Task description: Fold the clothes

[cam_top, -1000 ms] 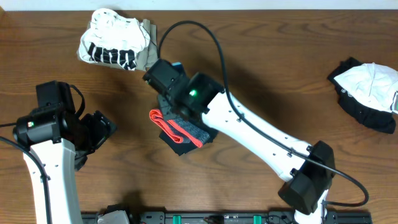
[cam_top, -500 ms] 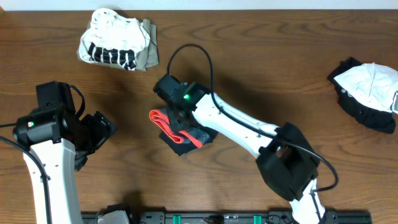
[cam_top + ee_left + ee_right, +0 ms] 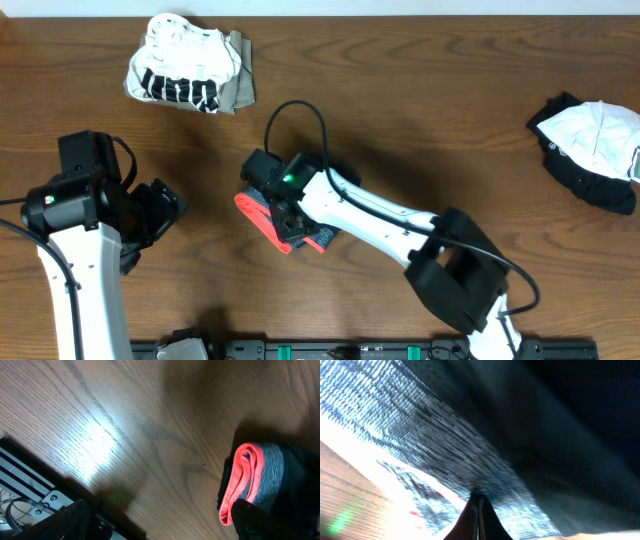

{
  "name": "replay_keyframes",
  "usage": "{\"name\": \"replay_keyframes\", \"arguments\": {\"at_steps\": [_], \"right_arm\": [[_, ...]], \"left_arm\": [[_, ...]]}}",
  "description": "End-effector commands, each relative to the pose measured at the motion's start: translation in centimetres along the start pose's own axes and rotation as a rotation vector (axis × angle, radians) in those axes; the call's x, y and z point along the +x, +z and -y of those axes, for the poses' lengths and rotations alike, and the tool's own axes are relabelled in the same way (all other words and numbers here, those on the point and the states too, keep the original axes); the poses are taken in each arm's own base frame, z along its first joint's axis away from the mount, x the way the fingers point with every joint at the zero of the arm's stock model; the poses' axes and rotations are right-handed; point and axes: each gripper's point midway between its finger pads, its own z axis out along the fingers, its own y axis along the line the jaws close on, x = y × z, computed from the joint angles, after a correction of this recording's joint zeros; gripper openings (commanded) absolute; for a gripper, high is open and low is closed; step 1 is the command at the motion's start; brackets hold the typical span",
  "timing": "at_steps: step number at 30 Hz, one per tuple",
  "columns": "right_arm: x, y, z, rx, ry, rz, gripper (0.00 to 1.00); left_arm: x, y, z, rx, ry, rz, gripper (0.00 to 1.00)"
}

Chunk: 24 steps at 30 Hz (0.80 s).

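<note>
One view, right wrist: right pincer (image 3: 478, 506) tips together against trousers (image 3: 420, 445).

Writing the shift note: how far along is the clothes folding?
Done: the black trousers lie folded into a compact bundle mid-table. In hand: the right gripper, shut, is down on that bundle; the left gripper is open, off to the side. Left: the white printed top and the black-and-white garment sit crumpled.

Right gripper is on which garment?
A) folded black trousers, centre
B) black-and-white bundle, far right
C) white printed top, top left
A: the right gripper, tips closed, presses into the folded trousers; the white printed top and black-and-white bundle lie well apart from it.
</note>
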Motion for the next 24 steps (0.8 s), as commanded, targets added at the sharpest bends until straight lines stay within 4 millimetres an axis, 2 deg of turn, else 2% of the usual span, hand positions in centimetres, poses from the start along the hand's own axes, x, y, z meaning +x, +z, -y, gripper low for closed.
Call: {"name": "replay_keyframes", "arguments": {"at_steps": [1, 5, 9, 12, 22, 24], "right_arm": [[-2.5, -5.9, -0.9, -0.072, 0.026, 0.170, 0.02], [-3.6, -8.0, -2.5, -0.167, 0.022, 0.242, 0.07], [-4.2, -7.3, -4.3, -0.242, 0.011, 0.235, 0.06], [-4.0, -5.6, -5.3, -0.271, 0.002, 0.191, 0.05], [-3.1, 3.9, -5.6, -0.213, 0.020, 0.024, 0.02], [-2.8, 4.9, -5.2, -0.197, 0.025, 0.001, 0.01]], "left_arm": [[0.1, 0.2, -0.2, -0.009, 0.003, -0.010, 0.92], [0.1, 0.2, -0.2, -0.009, 0.003, -0.011, 0.92], [0.1, 0.2, -0.2, -0.009, 0.003, -0.011, 0.92], [0.1, 0.2, -0.2, -0.010, 0.003, -0.011, 0.92], [0.1, 0.2, -0.2, -0.010, 0.003, -0.011, 0.92], [0.2, 0.2, -0.2, -0.010, 0.011, -0.013, 0.92]]}}
